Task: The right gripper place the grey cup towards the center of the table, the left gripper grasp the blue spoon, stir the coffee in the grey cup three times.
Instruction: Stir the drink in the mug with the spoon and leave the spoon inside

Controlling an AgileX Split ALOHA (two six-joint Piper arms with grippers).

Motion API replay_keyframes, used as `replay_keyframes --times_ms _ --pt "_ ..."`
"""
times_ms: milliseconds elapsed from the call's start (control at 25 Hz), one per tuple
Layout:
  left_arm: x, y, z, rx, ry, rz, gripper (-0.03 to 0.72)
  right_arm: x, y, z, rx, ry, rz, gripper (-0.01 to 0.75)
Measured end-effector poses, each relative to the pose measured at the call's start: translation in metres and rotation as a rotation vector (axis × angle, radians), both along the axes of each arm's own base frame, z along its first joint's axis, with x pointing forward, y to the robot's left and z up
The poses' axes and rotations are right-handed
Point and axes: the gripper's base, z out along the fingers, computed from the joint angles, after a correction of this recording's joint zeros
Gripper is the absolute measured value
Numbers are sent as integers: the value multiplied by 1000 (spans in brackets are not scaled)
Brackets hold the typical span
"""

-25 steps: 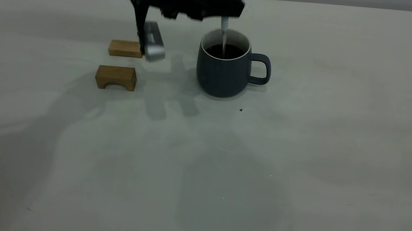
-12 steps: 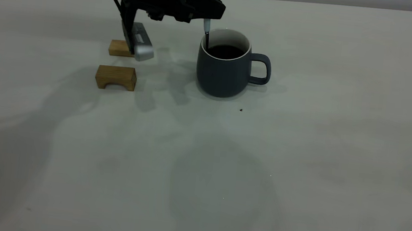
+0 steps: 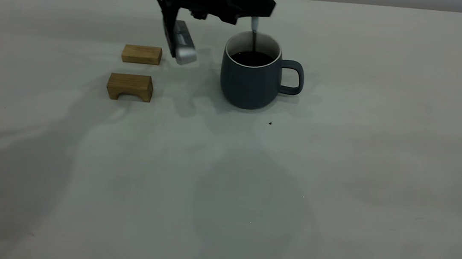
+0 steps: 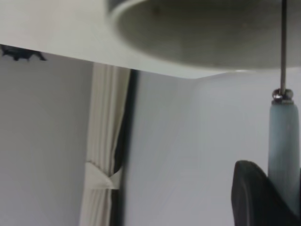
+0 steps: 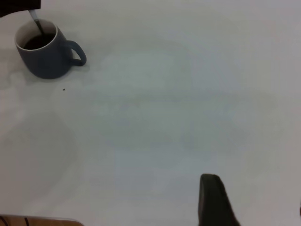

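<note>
Coffee [image 3: 252, 57] is sitting dark inside the grey cup [image 3: 249, 82], which is standing upright on the desk [image 3: 337, 179] in the exterior view, its handle pointing toward that view's right. Reaching in from the upper left, the left tool [image 3: 255, 15] is hanging just above the cup's rim, clamped on the blue spoon [image 3: 254, 24], whose pale handle is pointing straight down while its thin neck is dipping into the cup; the bowl is hidden below the liquid. Two wooden blocks [image 3: 130, 87] are lying to the cup's left, well apart from it, and a tiny dark speck [image 3: 270, 123] is lying just in front of the cup. In the left wrist view, one black finger [image 4: 256, 197] is pressing against the spoon's handle [image 4: 283, 136], the other finger being cut off by the frame edge. In the right wrist view, the cup [image 5: 44, 59] is standing far off, and only one finger [image 5: 214, 200] of the right tool is showing, so whether that tool is apart or together cannot be told.
</note>
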Motion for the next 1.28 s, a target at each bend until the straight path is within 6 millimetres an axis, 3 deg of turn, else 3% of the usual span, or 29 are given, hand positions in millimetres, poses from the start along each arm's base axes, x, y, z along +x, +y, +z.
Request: replay_keyframes --times_ms 280,600,800,1000,1280 --pt "-11 -7 6 -108 11 -125 116 0 0 0 0 0 0 470" --pt "-7 25 6 -108 7 -175 116 0 0 0 0 0 0 470" --pt "0 29 6 -110 7 -89 116 0 0 0 0 0 0 470" --pt "3 21 1 -112 12 -51 116 0 0 0 0 0 0 470" --pt "-13 -4 -15 -111 42 -154 116 0 0 0 0 0 0 470"
